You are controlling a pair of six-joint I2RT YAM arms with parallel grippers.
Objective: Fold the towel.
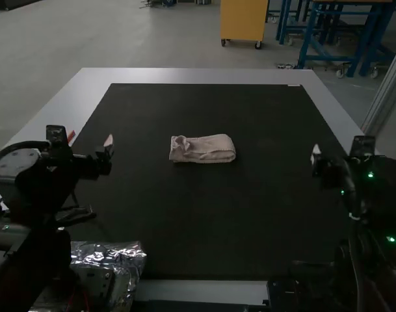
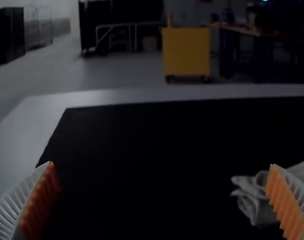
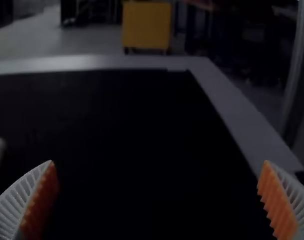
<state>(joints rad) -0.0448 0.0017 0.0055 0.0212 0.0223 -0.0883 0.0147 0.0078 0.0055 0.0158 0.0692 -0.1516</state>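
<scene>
- The whole towel (image 1: 211, 151) might have come undone if the left gripper (image 2: 162, 164) or right gripper (image 3: 159, 161) pinched just its top layer.
- Its lumpy end (image 1: 179, 148), on the left gripper's side, might have bunched more if pushed.
- The towel looked pale, folded into a long pack on the black mat (image 1: 204, 214), between both grippers, nearer the left, touching neither.
- Both grippers were wide and held nothing.
</scene>
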